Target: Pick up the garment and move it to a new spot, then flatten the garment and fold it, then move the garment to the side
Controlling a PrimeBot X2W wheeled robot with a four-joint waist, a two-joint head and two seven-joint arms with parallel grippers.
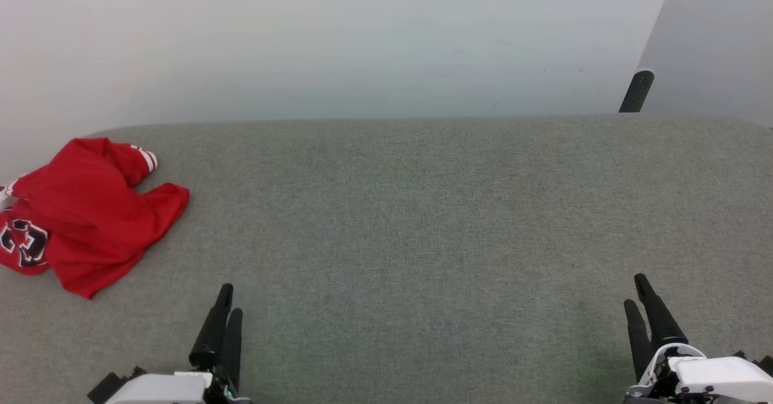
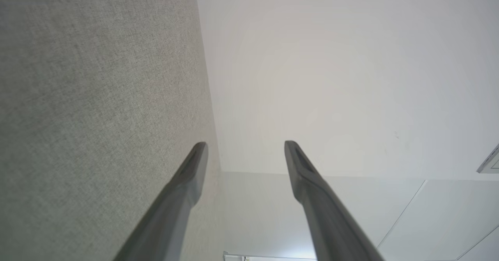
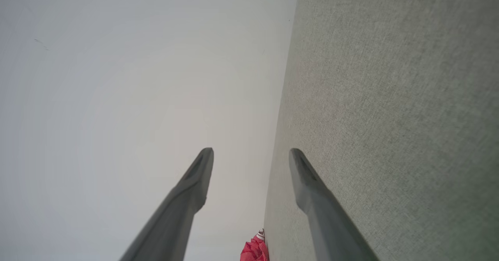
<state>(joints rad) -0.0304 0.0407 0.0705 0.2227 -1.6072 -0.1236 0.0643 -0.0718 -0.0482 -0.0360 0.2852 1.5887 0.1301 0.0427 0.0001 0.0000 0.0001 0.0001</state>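
Observation:
The garment, a red jersey with white-and-red striped trim and black-and-white numerals, lies crumpled at the far left of the grey fabric surface. A small part of the garment peeks in at the bottom of the right wrist view. My left gripper rests at the lower left, well right of and below the jersey. In the left wrist view the left gripper stands open with nothing between its fingers. My right gripper sits at the lower right, and the right gripper is open and empty too.
A pale wall rises behind the surface's far edge. A dark post stands at the back right beside a lighter panel.

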